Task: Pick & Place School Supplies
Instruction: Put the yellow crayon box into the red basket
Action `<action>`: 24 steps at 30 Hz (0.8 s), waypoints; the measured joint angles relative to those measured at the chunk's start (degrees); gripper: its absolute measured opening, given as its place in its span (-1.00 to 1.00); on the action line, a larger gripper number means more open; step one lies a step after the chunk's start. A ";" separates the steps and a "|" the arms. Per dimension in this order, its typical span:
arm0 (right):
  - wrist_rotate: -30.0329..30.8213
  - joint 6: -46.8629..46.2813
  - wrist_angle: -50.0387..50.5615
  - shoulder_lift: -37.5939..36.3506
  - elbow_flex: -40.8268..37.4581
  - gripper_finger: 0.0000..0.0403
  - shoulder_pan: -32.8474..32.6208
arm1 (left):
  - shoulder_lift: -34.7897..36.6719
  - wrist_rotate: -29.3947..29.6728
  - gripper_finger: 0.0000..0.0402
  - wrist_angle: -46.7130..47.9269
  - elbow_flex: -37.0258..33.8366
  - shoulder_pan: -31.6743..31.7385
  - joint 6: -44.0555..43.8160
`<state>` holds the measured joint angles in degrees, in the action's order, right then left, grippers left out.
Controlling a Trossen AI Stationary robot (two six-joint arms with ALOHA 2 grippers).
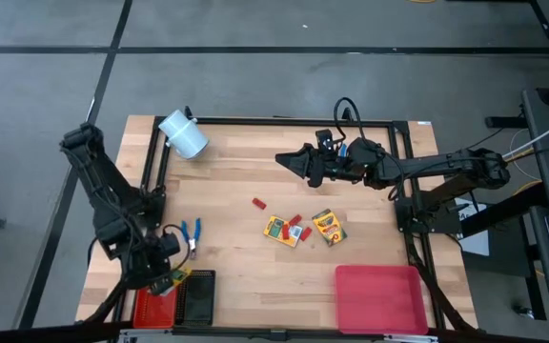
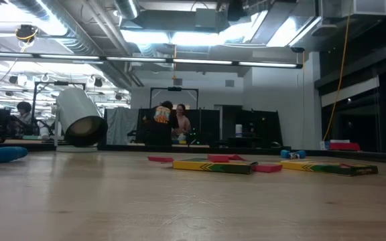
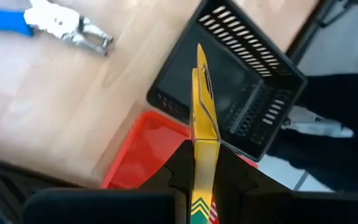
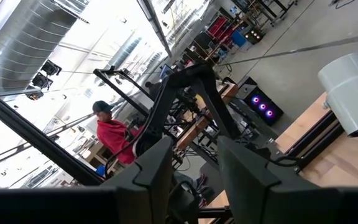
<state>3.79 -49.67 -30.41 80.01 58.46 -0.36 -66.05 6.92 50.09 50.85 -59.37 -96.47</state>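
My left gripper (image 3: 204, 163) is at the table's near left corner, shut on a yellow-and-green crayon box (image 3: 202, 106) above the small red tray (image 3: 138, 152) and the black tray (image 3: 235, 81). Two more crayon boxes (image 1: 281, 230) (image 1: 328, 227) lie flat at mid-table, with small red pieces (image 1: 258, 202) (image 1: 299, 227) beside them. Blue-handled pliers (image 1: 191, 236) lie flat near the left arm. My right gripper (image 1: 289, 160) hangs open over the far middle of the table, touching nothing. My left gripper pinches the crayon box between its two fingers, one on each broad face, at the box's end nearest the wrist (image 3: 204, 146). The rest of the box sticks out past the fingertips, seen edge-on. It is lifted clear above the edge between the red and black trays.
A pale blue-white cylinder (image 1: 183, 134) lies on its side at the far left. A larger red tray (image 1: 379, 298) sits at the near right. A black frame (image 1: 284, 121) borders the table. People show in the room beyond.
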 joint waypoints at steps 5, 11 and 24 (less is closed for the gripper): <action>-0.21 0.17 0.00 0.00 0.00 -0.35 0.00 | -1.91 -1.89 -0.87 0.09 0.00 -1.95 -6.43; -0.39 0.43 0.00 0.00 0.00 -0.35 0.17 | -2.22 -2.29 -0.87 0.48 0.00 -3.73 -14.48; -0.32 0.63 0.00 0.00 0.00 -0.35 0.17 | -2.20 -9.22 -0.87 0.65 0.48 -4.09 -20.40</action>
<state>3.46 -49.04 -30.41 80.01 58.46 -0.19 -68.25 -2.31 50.74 51.33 -63.46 -116.86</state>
